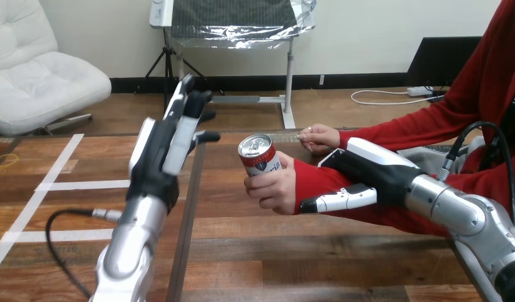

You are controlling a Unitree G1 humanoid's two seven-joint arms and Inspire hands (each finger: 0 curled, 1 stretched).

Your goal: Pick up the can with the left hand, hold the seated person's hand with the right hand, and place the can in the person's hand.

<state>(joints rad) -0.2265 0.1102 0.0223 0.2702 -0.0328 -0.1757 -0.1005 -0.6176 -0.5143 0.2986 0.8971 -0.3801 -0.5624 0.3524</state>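
Observation:
A red and white can (259, 155) with a silver top stands upright in the person's hand (275, 187), whose fingers are wrapped round it just above the table's middle. My left hand (170, 141) is raised left of the can, apart from it, fingers straight and open, holding nothing. My right hand (363, 175) sits on the person's red-sleeved wrist just behind that hand. Its thumb (336, 200) runs along the near side of the sleeve and its fingers reach over the far side, so the wrist lies between them.
The person's other hand (317, 137) rests by the table's far edge behind the can. White tape lines (85, 184) mark the wooden table (254, 251) at the left, and a black cable (60, 220) loops beside my left forearm.

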